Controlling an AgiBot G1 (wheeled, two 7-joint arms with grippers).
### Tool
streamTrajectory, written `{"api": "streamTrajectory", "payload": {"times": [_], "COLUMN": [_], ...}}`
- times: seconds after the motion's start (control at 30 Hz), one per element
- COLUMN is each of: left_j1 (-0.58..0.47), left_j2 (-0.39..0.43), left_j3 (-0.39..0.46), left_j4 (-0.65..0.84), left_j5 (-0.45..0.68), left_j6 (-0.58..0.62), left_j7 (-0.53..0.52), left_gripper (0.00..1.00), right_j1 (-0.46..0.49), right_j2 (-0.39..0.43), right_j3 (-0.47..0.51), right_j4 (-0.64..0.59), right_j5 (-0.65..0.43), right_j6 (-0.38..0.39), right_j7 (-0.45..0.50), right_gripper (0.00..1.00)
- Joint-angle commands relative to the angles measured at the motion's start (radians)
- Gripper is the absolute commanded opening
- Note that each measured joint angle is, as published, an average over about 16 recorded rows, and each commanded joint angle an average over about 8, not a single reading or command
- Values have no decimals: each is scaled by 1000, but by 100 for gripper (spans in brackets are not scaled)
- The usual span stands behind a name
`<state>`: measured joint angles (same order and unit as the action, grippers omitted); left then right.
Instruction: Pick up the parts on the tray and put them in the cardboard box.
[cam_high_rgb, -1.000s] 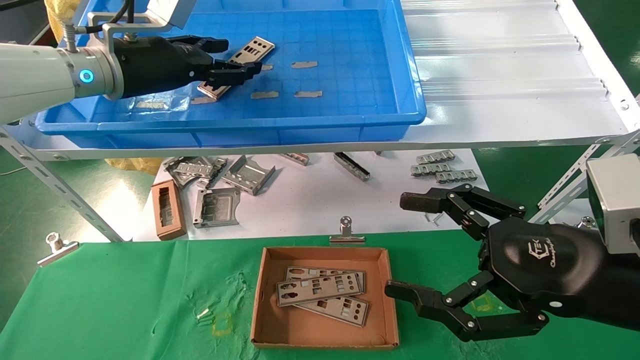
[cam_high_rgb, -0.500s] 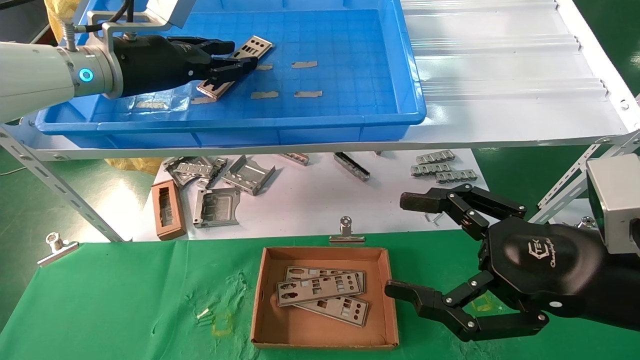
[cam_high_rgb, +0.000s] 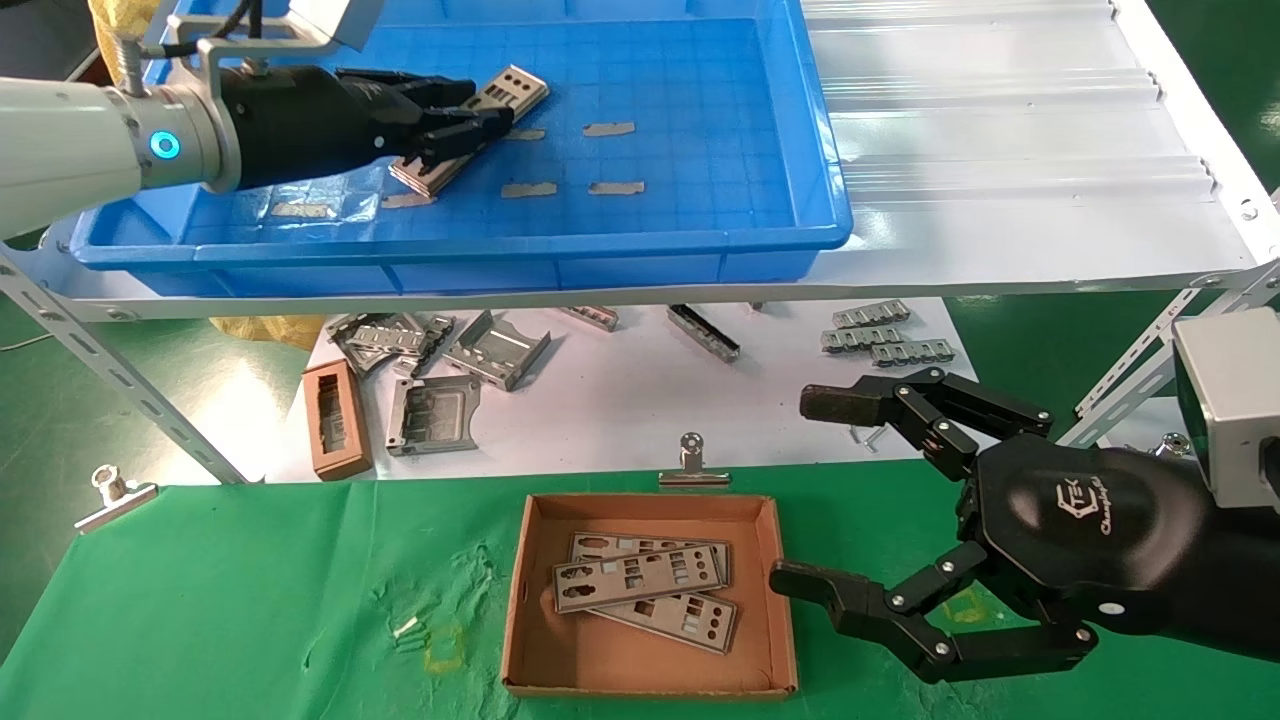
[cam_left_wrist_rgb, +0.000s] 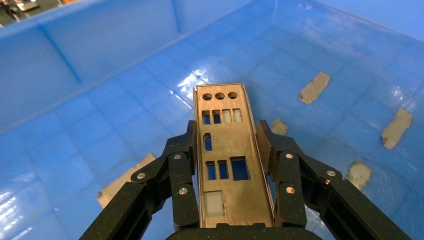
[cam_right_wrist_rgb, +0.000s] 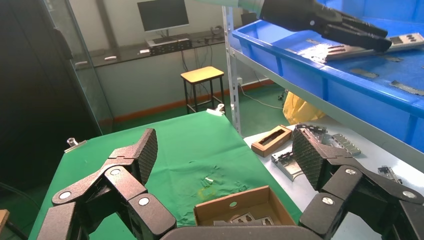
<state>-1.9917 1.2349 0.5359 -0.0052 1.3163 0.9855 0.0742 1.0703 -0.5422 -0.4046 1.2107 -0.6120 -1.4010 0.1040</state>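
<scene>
My left gripper (cam_high_rgb: 480, 110) is inside the blue tray (cam_high_rgb: 700, 150), shut on a silver punched plate (cam_high_rgb: 505, 92) that it grips by its long edges. In the left wrist view the plate (cam_left_wrist_rgb: 227, 160) runs lengthwise between the fingers (cam_left_wrist_rgb: 182, 165) and its far end points over the tray floor (cam_left_wrist_rgb: 100, 75). The cardboard box (cam_high_rgb: 600, 655) sits on the green cloth and holds three overlapping plates (cam_high_rgb: 640, 578). My right gripper (cam_high_rgb: 810, 490) is open and empty, just right of the box. In the right wrist view it (cam_right_wrist_rgb: 226, 150) hangs above the box (cam_right_wrist_rgb: 235, 205).
Grey tape strips (cam_high_rgb: 610, 128) lie on the tray floor. Bent grey brackets (cam_high_rgb: 495, 350) and a narrow brown frame piece (cam_high_rgb: 337, 420) lie on the white surface below the shelf. Metal clips (cam_high_rgb: 690, 465) (cam_high_rgb: 112, 495) hold the green cloth's edge.
My left gripper's fingers have closed onto the plate's edges. The plate has shifted slightly up and away from the tray floor. The right arm has not moved.
</scene>
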Motion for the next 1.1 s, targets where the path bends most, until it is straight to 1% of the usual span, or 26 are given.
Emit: {"api": "streamTrajectory", "payload": {"times": [0.03, 0.4, 0.57, 0.67, 0.93, 1.0, 1.1], "left_j1": [-3, -40, -54, -61, -52, -42, -12], "left_j2": [-2, -23, -42, -61, -119, -128, -144], "left_j3": [-1, -10, -17, -20, -23, -21, -12], "left_j4": [-2, -13, -20, -30, -69, -86, -142], "left_j5": [-2, -14, -24, -31, -44, -47, -63], "left_j6": [1, 34, 90, 169, 505, 561, 611], "left_j7": [1, 8, 10, 15, 59, 74, 92], "left_gripper": [0, 0, 0, 0, 0, 0, 0], "right_j1": [0, 0, 0, 0, 0, 0, 0], "right_j2": [0, 0, 0, 0, 0, 0, 0], "right_j3": [0, 0, 0, 0, 0, 0, 0], "right_j4": [0, 0, 0, 0, 0, 0, 0], "right_j5": [0, 0, 0, 0, 0, 0, 0], "right_j6": [0, 0, 0, 0, 0, 0, 0], "right_j7": [0, 0, 0, 0, 0, 0, 0], "right_gripper": [100, 100, 100, 100, 100, 100, 100]}}
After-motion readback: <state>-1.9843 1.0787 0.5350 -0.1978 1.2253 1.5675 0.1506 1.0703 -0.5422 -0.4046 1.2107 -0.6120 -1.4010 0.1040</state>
